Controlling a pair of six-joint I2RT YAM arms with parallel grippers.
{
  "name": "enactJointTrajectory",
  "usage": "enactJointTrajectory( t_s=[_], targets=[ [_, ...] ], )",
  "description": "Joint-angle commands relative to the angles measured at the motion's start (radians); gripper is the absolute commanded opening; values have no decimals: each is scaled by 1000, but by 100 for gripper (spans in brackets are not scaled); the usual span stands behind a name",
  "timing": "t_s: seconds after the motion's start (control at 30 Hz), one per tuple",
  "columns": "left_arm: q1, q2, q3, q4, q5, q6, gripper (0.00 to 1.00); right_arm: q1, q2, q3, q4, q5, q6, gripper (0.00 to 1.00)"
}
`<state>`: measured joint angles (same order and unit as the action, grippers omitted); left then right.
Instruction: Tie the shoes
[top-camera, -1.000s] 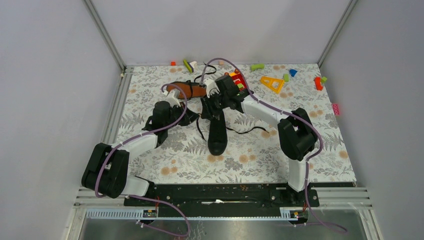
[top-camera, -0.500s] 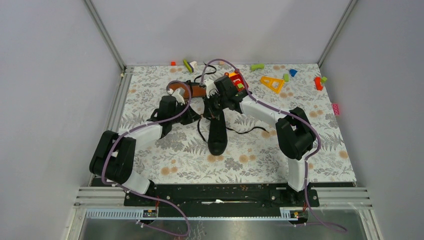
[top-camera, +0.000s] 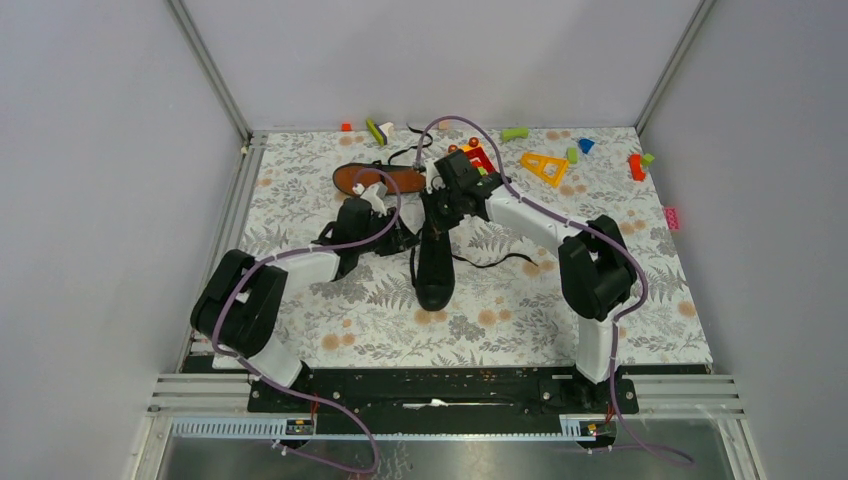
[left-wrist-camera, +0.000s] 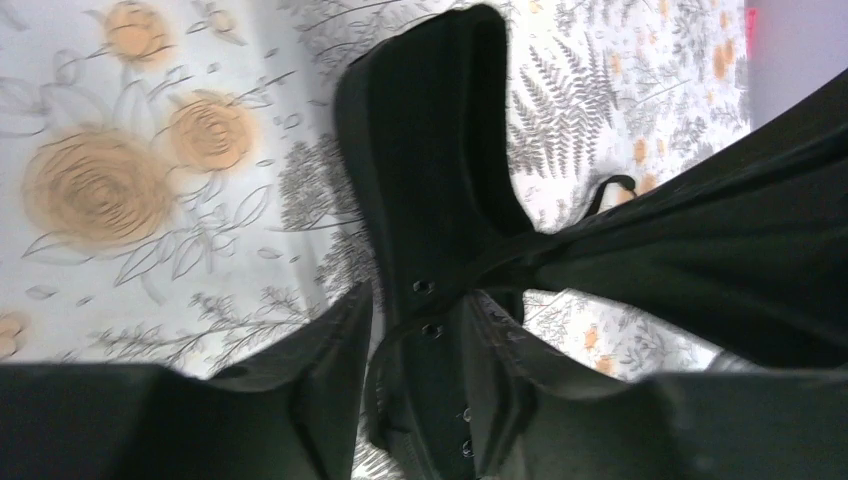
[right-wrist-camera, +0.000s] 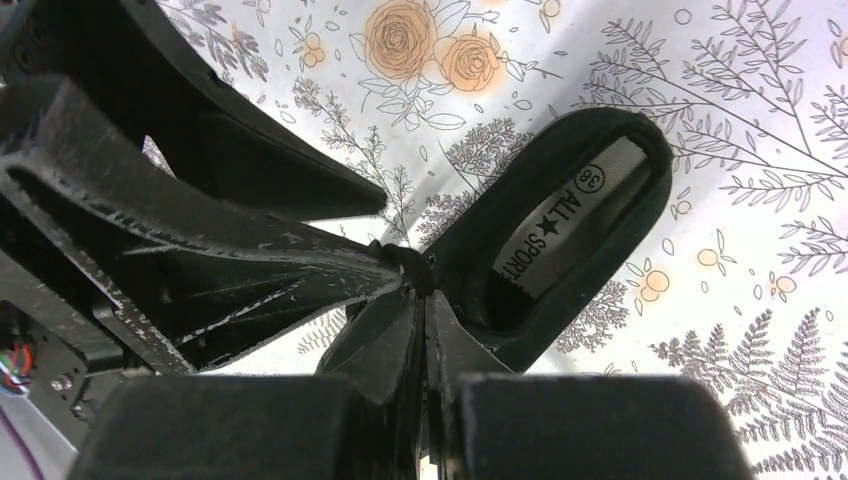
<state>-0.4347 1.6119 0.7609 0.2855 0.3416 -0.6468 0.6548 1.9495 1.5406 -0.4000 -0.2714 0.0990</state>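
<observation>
One black shoe (top-camera: 435, 275) stands upright mid-table, heel toward the arms. The other shoe (top-camera: 375, 178) lies on its side behind it, orange-brown sole showing. My left gripper (top-camera: 402, 238) is at the upright shoe's left flank. In the left wrist view its jaws (left-wrist-camera: 425, 380) stand apart around the eyelet edge (left-wrist-camera: 430, 300), and a thin lace (left-wrist-camera: 395, 345) runs between them. My right gripper (top-camera: 437, 212) is over the shoe's opening. In the right wrist view its fingers (right-wrist-camera: 418, 290) are pressed together on the lace at the rim of the shoe (right-wrist-camera: 560, 235).
A loose lace (top-camera: 490, 262) trails over the flowered mat right of the shoe. Toy blocks lie along the back: a yellow triangle (top-camera: 543, 166), a red block (top-camera: 478, 158), a green piece (top-camera: 514, 133), and red and green bits (top-camera: 636, 165). Grey walls enclose the table.
My left arm has swung right toward the upright shoe, uncovering the orange-soled shoe, and its jaws have parted. The right gripper has closed and stays over the shoe's opening.
</observation>
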Motion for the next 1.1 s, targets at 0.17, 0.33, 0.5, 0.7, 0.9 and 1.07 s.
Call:
enactJointTrajectory(
  t_s=[0.17, 0.33, 0.5, 0.7, 0.9, 1.07],
  targets=[
    [3, -200, -166, 207, -129, 102, 98, -26, -39, 111, -98, -51, 110, 0],
    [-12, -260, -214, 302, -110, 232, 99, -27, -14, 152, -126, -95, 132, 0],
    [-62, -270, -240, 428, -133, 400, 99, -28, -8, 169, -135, -124, 158, 0],
    [-138, -222, -225, 507, -163, 578, 95, -29, 17, 214, -187, -135, 163, 0],
    [-174, -176, -214, 565, -209, 639, 93, -31, 25, 209, -189, -148, 168, 0],
    [-206, -129, -167, 543, -273, 633, 80, -32, 31, 209, -189, -155, 174, 0]
  ],
)
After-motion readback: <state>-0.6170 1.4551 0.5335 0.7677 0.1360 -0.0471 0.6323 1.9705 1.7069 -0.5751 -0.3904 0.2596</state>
